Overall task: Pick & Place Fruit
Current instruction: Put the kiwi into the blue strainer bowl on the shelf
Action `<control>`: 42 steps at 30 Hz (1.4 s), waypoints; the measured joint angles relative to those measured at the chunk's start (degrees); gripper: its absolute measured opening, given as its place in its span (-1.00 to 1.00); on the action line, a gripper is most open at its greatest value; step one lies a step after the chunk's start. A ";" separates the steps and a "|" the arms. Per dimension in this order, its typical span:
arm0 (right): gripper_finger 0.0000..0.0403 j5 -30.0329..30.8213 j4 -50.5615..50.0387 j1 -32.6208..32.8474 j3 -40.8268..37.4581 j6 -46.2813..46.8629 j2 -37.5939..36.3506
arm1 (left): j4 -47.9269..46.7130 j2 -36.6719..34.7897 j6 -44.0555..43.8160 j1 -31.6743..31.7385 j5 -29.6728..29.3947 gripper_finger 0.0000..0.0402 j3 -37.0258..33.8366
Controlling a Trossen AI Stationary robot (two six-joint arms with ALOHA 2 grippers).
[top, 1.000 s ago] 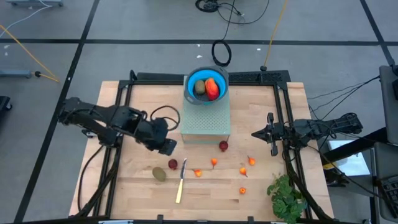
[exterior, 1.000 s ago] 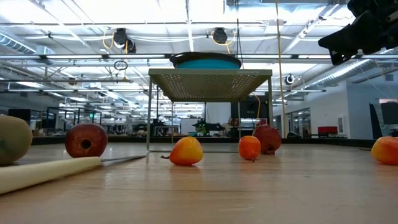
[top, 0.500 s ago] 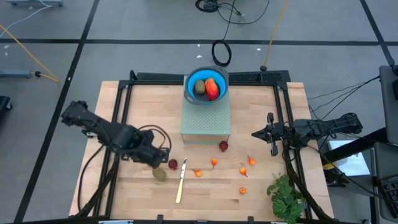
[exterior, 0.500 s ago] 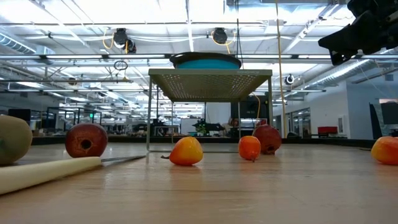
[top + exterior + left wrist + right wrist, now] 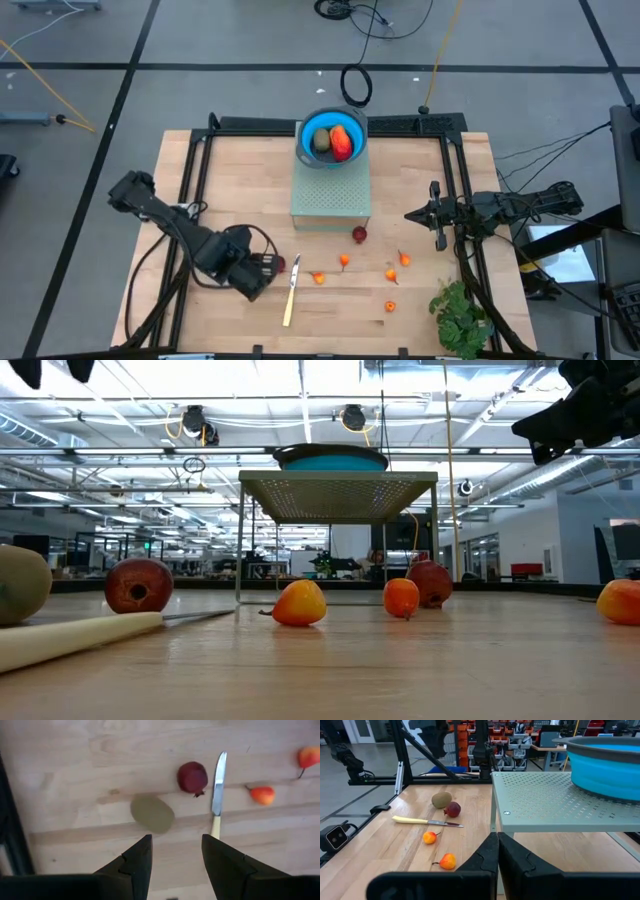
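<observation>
Approach was the step in hand: the left gripper [image 5: 172, 862] hovered with jaws parted and empty above the kiwi [image 5: 152, 813] on the tabletop [image 5: 420, 200]; next, descend and close. Farther off, the right gripper [image 5: 436, 215] waited, jaws shut.

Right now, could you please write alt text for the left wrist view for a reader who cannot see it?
The left gripper, fingers open, hovers above an olive-brown kiwi lying on the wooden table. Beyond the kiwi lie a dark red ball, a pale-handled knife and two small orange fruits.
</observation>
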 joint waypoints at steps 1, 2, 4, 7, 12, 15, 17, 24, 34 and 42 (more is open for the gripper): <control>-1.00 0.00 0.00 0.00 0.00 0.00 0.01 | 0.19 0.21 -1.61 -0.22 -0.24 -0.16 -0.33; -1.00 0.00 -0.01 0.00 0.00 0.00 0.02 | 0.34 0.38 -3.11 -0.36 -0.27 -0.16 -0.81; -1.00 0.00 0.02 0.00 0.00 0.00 0.02 | 1.72 0.54 -5.62 -0.75 0.34 -0.16 -2.58; -1.00 0.00 0.00 0.00 0.00 0.00 0.01 | 7.48 0.54 -9.64 -1.93 1.22 -0.16 -7.03; -1.00 0.02 0.00 0.00 0.00 0.00 0.02 | 19.68 0.54 -15.19 -4.20 1.36 -0.13 -14.75; -1.00 0.02 0.00 0.00 0.00 0.00 0.00 | 25.61 0.54 -17.30 -5.23 1.41 -0.04 -18.48; -1.00 0.02 0.00 0.00 0.00 0.00 0.01 | 27.83 0.54 -17.33 -5.53 1.67 0.04 -20.24; -1.00 0.02 0.00 0.00 0.00 0.00 0.02 | 28.16 0.54 -16.02 -5.37 2.95 0.36 -22.15; -1.00 0.02 0.00 0.00 0.00 0.00 0.02 | 23.74 0.54 -12.70 -4.14 2.12 0.62 -22.15; -1.00 0.02 0.00 0.00 0.00 0.00 0.02 | 22.90 0.54 -7.98 -2.60 2.13 0.62 -22.15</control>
